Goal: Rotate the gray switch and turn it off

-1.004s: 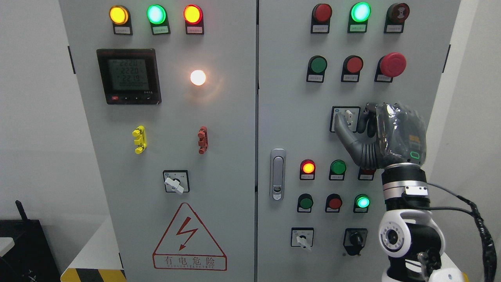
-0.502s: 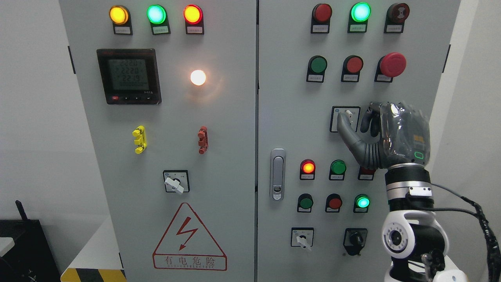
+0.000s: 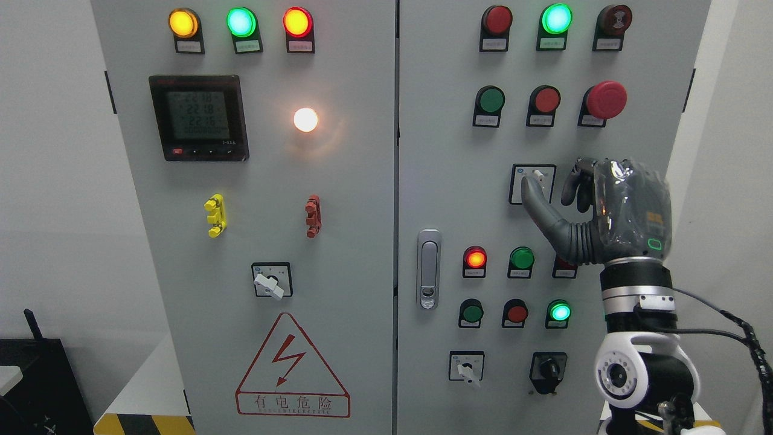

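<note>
Now the right hand [image 3: 610, 208] is rising from the lower right corner, its arm coming up along the right edge of the grey cabinet [image 3: 338, 193], wrist pointing upward and the back of the hand facing us. The gray switch [image 3: 537, 179] is sitting in its square plate on the right-hand door, third row down, just below the row with the big red mushroom button [image 3: 606, 99] and above the lit red lamp [image 3: 475, 258] and green button [image 3: 522, 258]. The switch is lying to the upper left of the palm. The thumb [image 3: 534, 196] is stretching out leftward and upward, its tip lying right over the lower part of the switch plate, seemingly touching the small pale knob. The other fingers [image 3: 575, 184] are curling forward toward the panel just to the right of the plate, so thumb and fingers are bracketing the knob from either side; whether they are actually pinching it I cannot tell, as the thumb is covering the contact. The knob's exact pointing is also hard to read behind the thumb. Over on the left door, the digital meter [image 3: 198, 118] is glowing and a warm white lamp [image 3: 305, 119] is shining beside it.
</note>
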